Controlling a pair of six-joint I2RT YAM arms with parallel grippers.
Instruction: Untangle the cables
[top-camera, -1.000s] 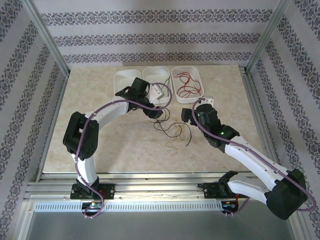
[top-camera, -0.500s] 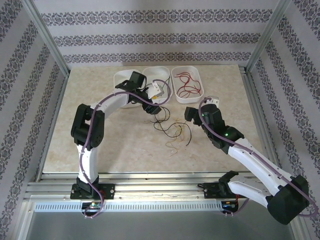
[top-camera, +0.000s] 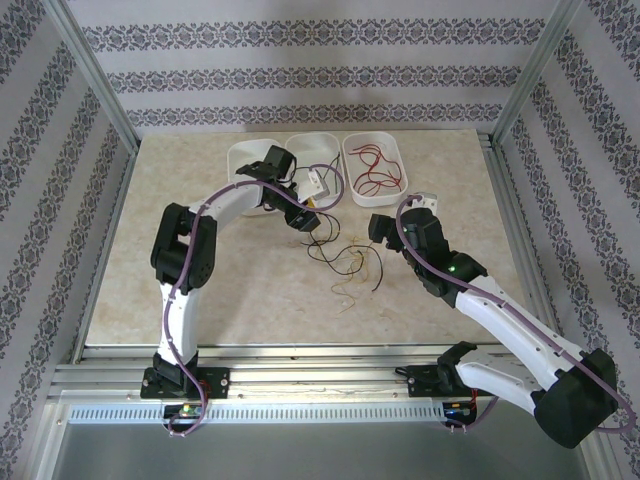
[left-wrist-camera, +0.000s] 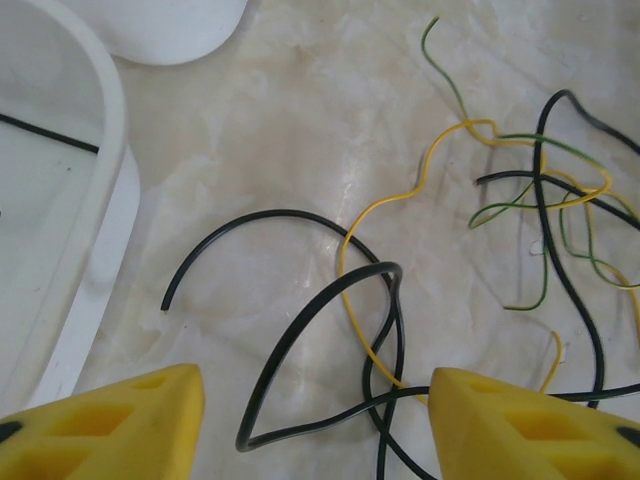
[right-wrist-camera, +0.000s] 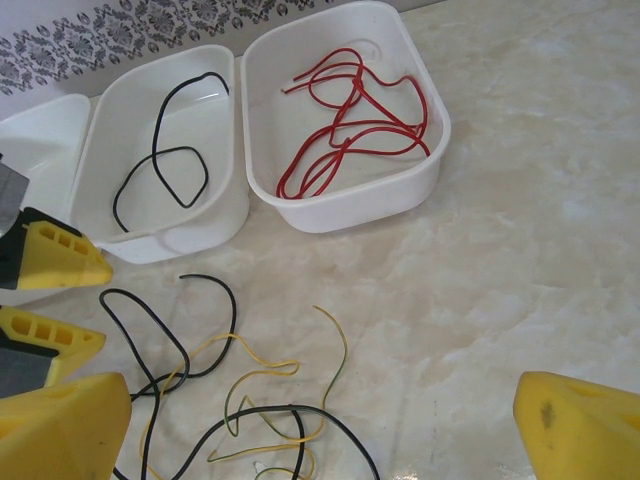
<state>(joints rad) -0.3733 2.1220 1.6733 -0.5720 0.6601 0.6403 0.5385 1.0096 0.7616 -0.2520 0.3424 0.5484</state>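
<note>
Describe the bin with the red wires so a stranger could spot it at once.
At the table's far edge stands a row of white bins. Take the rightmost bin. It holds red wires, while the middle bin beside it holds a black wire.

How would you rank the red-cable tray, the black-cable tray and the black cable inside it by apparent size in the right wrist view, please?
1. Red-cable tray: clearly biggest.
2. Black-cable tray: smaller.
3. Black cable inside: clearly smallest.
</note>
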